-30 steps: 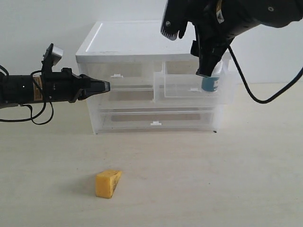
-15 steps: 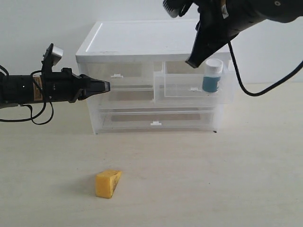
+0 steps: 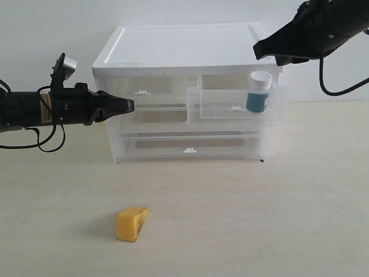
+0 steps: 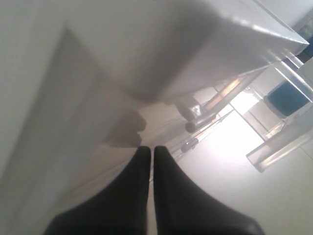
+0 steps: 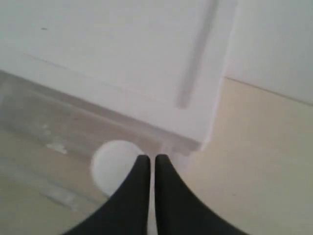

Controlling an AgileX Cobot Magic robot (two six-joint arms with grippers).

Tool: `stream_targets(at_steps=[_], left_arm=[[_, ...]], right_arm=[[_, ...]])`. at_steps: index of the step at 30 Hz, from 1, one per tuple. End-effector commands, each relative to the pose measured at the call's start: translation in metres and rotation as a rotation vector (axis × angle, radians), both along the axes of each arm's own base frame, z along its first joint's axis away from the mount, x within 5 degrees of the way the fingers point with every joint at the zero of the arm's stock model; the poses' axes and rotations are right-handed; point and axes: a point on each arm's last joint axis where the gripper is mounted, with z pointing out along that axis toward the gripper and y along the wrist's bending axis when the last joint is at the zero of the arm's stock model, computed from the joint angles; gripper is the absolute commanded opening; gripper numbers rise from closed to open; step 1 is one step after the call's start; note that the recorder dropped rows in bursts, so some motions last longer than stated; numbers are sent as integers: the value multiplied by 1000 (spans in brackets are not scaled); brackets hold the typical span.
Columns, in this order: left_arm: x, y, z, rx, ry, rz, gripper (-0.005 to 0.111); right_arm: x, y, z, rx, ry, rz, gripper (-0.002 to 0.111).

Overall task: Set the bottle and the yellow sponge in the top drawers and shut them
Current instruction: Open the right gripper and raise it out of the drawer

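The bottle [image 3: 259, 92], white-capped with a teal label, stands upright inside the pulled-out right top drawer [image 3: 235, 107]; its cap [image 5: 113, 171] shows from above in the right wrist view. My right gripper [image 3: 257, 51] is shut and empty, hovering above the bottle at the cabinet's right top corner. The left top drawer [image 3: 142, 94] is pushed in. My left gripper [image 3: 130, 105] is shut with nothing in it, its tip [image 4: 148, 150] at the left top drawer's front. The yellow sponge [image 3: 131, 224] lies on the table in front of the cabinet.
The white cabinet [image 3: 179, 49] has two full-width drawers below, the lowest [image 3: 189, 147] shut. The right arm's black cable [image 3: 340, 89] hangs at the right. The beige table [image 3: 277, 225] spreads in front.
My right gripper let go of the bottle, shut, and moved slightly down and to the right. The bottle stays standing in the open right drawer. The left arm has not moved.
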Motion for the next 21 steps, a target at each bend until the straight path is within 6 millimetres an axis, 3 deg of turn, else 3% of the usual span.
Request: stream_targets(at_steps=[1, 5, 11, 17, 21], left_arm=[[15, 13, -2, 12, 21, 178, 4], [15, 13, -2, 12, 21, 178, 4], [15, 13, -2, 12, 21, 178, 4], [16, 13, -1, 6, 22, 183, 4], [16, 13, -1, 6, 22, 183, 4]], right_arm=[[-4, 5, 8, 121, -1, 103, 0], [0, 6, 2, 121, 15, 99, 0], [12, 16, -21, 113, 60, 103, 0], [15, 24, -28, 112, 71, 115, 0], [12, 40, -36, 107, 91, 153, 0]])
